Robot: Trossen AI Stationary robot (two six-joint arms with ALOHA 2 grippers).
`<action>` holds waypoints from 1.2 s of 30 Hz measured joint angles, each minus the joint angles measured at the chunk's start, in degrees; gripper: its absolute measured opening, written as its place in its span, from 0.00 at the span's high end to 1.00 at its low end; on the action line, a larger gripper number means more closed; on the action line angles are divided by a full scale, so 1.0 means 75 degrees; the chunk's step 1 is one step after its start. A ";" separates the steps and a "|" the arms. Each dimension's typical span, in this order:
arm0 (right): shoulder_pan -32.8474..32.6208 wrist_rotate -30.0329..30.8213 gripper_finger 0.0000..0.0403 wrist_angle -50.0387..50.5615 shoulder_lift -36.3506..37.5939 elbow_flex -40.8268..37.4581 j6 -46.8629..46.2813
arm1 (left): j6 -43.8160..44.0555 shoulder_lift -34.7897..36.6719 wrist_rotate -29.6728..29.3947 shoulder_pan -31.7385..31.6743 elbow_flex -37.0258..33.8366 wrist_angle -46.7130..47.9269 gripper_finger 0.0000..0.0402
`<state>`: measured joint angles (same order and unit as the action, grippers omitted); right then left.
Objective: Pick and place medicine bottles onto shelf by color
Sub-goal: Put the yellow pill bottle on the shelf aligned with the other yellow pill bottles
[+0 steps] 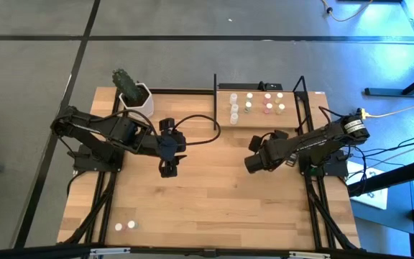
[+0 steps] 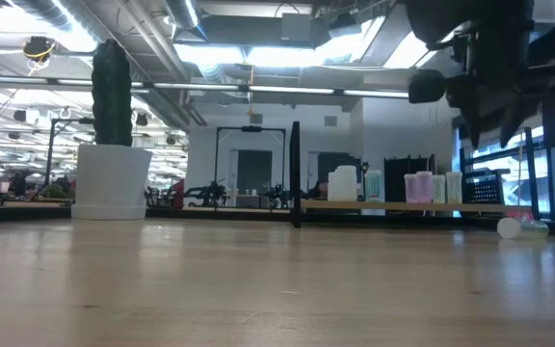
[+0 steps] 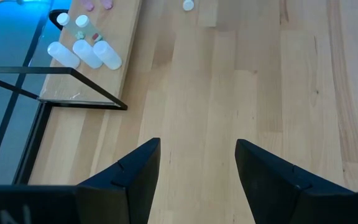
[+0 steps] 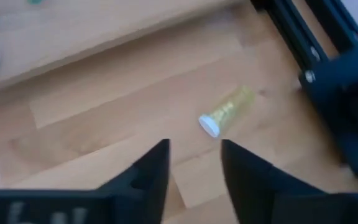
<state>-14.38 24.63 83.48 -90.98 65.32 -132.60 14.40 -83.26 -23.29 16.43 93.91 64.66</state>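
The shelf (image 1: 261,126) is the landmark: a light-wood board inside thin black uprights, at the far right of the wooden table (image 1: 214,201). Standing on it are about nine medicine bottles (image 1: 233,109): three white-capped in a column at its left end, the rest green, pink and yellowish with white caps further right (the exact count is hard to fix). Left of the shelf sits a white plant pot (image 1: 136,99) holding a dark cactus (image 2: 112,92).

Just in front of the shelf a yellow bottle (image 4: 227,111) lies on its side with its white cap toward the right gripper (image 1: 252,163), whose fingers hang above it, apart and holding nothing. The left gripper (image 1: 168,170) waits left of the shelf over bare wood, fingers spread and empty. Far from the shelf, at the table's near left corner, stand two white bottles (image 1: 125,226). Beyond the table is an open room with ceiling lights.
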 joint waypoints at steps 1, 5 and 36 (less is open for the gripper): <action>0.0032 -0.0088 0.60 0.0000 0.0000 0.0000 -0.0225 | 0.0000 0.0000 0.0000 0.0000 0.0000 0.0002 0.50; 0.0182 -0.0371 0.42 0.0032 0.0000 -0.0003 -0.1459 | 0.0001 0.0000 0.0000 0.0000 0.0000 0.0000 0.50; 0.1406 -0.1045 0.21 -0.2825 0.0000 -0.2426 -0.3821 | -0.0001 0.0002 0.0000 0.0000 0.0000 -0.0003 0.50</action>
<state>-3.83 16.80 62.29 -90.98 47.13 -161.26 14.39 -83.25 -23.29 16.43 93.91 64.64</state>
